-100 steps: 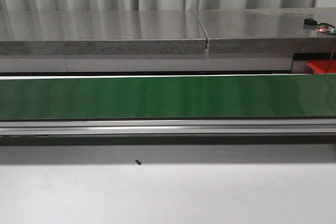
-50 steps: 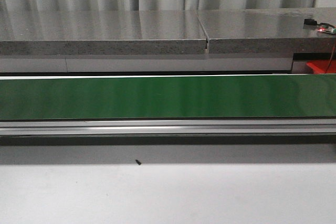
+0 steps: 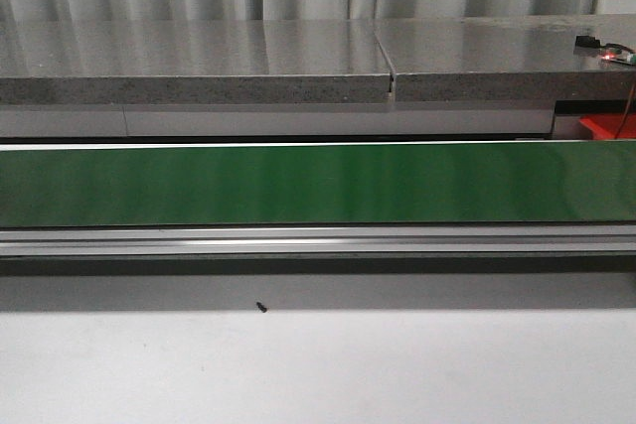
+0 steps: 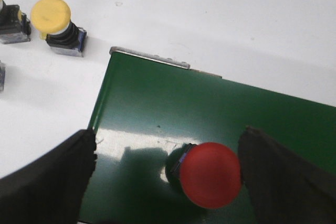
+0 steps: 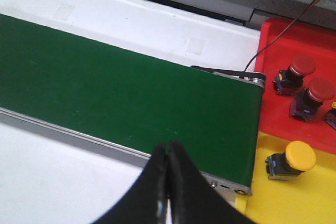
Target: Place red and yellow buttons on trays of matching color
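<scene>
In the left wrist view a red button (image 4: 211,174) rests on the green belt (image 4: 210,108) between the wide-apart fingers of my open left gripper (image 4: 168,148), close to one finger (image 4: 278,177). A yellow button (image 4: 55,24) stands on the white table beside the belt's end. In the right wrist view my right gripper (image 5: 168,153) is shut on nothing above the belt's near rail. Past the belt's end lie the red tray (image 5: 310,40), holding two red buttons (image 5: 295,72) (image 5: 313,97), and the yellow tray (image 5: 294,203), holding one yellow button (image 5: 292,161). Neither gripper shows in the front view.
The front view shows the long green belt (image 3: 318,184) with nothing on it, a grey stone counter (image 3: 298,62) behind it and white table in front. Another button's dark base (image 4: 11,24) sits at the left wrist view's edge. A thin cable (image 5: 283,27) crosses the red tray.
</scene>
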You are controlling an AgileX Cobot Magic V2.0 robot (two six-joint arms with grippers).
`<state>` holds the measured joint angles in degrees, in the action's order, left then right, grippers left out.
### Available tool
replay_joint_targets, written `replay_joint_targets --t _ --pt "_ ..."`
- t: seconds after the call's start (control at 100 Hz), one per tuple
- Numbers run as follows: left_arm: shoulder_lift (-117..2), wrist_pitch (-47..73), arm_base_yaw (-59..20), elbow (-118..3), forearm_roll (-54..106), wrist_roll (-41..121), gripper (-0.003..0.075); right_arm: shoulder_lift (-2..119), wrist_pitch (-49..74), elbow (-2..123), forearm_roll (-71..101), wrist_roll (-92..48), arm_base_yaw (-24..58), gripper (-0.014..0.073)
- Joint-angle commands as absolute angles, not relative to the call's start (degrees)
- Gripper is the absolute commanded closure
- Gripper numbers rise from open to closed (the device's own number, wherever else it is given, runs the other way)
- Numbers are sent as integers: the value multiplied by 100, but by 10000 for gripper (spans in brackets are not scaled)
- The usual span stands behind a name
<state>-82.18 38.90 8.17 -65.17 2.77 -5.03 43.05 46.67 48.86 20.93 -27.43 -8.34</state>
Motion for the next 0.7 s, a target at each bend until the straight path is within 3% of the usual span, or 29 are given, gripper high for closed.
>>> replay_joint_targets --t 0.0,0.28,0.69 --pt "-7886 3603 782 -6801 374 -463 172 4267 4349 5029 2189 -2812 -831 662" --pt "-7834 3492 1038 -7024 321 -463 172 4267 4349 5029 2189 -2812 -831 662" --pt "-8441 3264 2408 -7068 188 -450 174 4267 4349 5029 2189 -2812 -831 662"
